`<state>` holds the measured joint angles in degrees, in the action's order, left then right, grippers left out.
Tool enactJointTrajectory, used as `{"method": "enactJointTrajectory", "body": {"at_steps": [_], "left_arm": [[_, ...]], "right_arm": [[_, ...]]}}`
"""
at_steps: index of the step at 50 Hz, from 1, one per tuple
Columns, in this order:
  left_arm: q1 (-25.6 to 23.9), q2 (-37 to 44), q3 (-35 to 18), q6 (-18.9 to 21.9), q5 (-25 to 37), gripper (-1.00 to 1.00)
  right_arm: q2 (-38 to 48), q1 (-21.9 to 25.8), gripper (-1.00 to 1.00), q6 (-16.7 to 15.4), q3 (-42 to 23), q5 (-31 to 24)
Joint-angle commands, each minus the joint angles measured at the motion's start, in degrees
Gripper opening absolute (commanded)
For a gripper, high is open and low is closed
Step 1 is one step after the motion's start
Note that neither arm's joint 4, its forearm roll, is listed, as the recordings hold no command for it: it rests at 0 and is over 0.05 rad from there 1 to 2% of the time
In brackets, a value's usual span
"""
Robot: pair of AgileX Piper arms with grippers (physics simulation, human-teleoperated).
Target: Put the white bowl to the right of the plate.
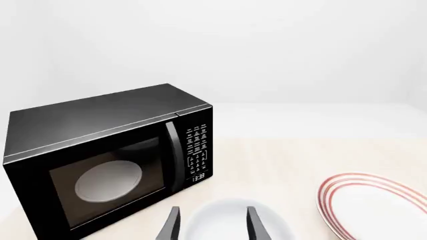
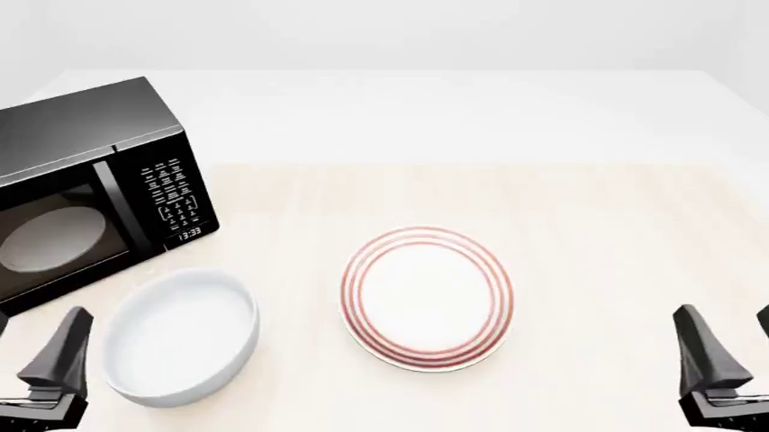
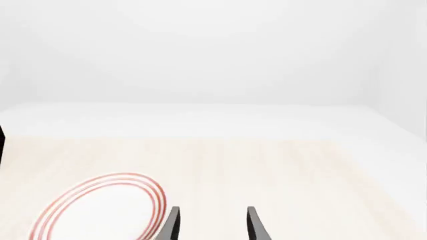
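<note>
The white bowl [image 2: 180, 336] sits on the light wooden bench [image 2: 601, 234] to the left of the red-ringed plate [image 2: 427, 298], near it but apart, just in front of the black microwave [image 2: 90, 184]. The left end effector [image 1: 212, 225] hangs with fingers spread wide, empty, the bowl beyond its tips. The right end effector [image 3: 212, 225] is equally wide and empty, over bare bench beside the plate.

A black microwave [image 2: 90, 184] stands at the far left of the light wooden table [image 2: 601, 234], its door shut. Through the dark door glass a dim greyish turntable disc [image 2: 49, 238] shows. The keypad panel [image 2: 175, 193] sits right of the door, with a small lit clock display [image 2: 189, 234] beneath it.
</note>
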<state>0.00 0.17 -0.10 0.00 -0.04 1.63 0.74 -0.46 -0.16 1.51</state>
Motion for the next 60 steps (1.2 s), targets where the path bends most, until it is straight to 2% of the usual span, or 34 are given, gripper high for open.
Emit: {"method": "enactJointTrajectory", "body": {"at_steps": [1, 13, 15, 16, 20, 24, 26, 31, 37, 38, 40, 42, 44, 47, 55, 58, 60], "left_arm": [[0.0, 0.3, -0.1, 0.0, -0.1, 1.00], [0.0, 0.3, -0.1, 0.0, -0.1, 1.00], [0.0, 0.3, -0.1, 0.0, -0.1, 1.00], [0.0, 0.3, -0.1, 0.0, -0.1, 1.00], [0.0, 0.3, -0.1, 0.0, -0.1, 1.00], [0.0, 0.3, -0.1, 0.0, -0.1, 1.00], [0.0, 0.3, -0.1, 0.0, -0.1, 1.00], [0.0, 0.3, -0.1, 0.0, -0.1, 1.00], [0.0, 0.3, -0.1, 0.0, -0.1, 1.00], [0.0, 0.3, -0.1, 0.0, -0.1, 1.00], [0.0, 0.3, -0.1, 0.0, -0.1, 1.00], [0.0, 0.3, -0.1, 0.0, -0.1, 1.00], [0.0, 0.3, -0.1, 0.0, -0.1, 1.00], [0.0, 0.3, -0.1, 0.0, -0.1, 1.00], [0.0, 0.3, -0.1, 0.0, -0.1, 1.00], [0.0, 0.3, -0.1, 0.0, -0.1, 1.00], [0.0, 0.3, -0.1, 0.0, -0.1, 1.00]], "right_arm": [[-0.8, -0.7, 1.00, 0.3, 0.0, -1.1], [-0.2, -0.3, 1.00, 0.8, -2.0, -2.4], [-0.3, -0.8, 1.00, -1.9, -4.2, -4.2], [-0.8, -0.4, 1.00, -0.9, -5.6, -5.3], [1.5, 0.2, 1.00, -1.6, -7.5, -4.8], [6.8, 2.5, 1.00, -3.3, -8.5, -1.2], [9.8, 3.5, 1.00, -3.1, -9.3, 0.8], [19.4, 4.5, 1.00, -4.2, -11.2, 8.1], [27.7, 5.9, 1.00, -4.5, -14.7, 12.3], [29.9, 7.0, 1.00, -5.6, -16.0, 13.1], [31.6, 7.2, 1.00, -5.7, -17.1, 13.6], [35.6, 8.3, 1.00, -7.5, -19.7, 14.2], [35.7, 8.4, 1.00, -6.9, -20.5, 13.9], [40.6, 10.6, 1.00, -8.9, -23.6, 15.3], [50.4, 13.9, 1.00, -9.5, -30.4, 16.8], [55.4, 14.4, 1.00, -11.1, -33.4, 16.9], [56.9, 15.4, 1.00, -10.5, -35.6, 16.4]]}}
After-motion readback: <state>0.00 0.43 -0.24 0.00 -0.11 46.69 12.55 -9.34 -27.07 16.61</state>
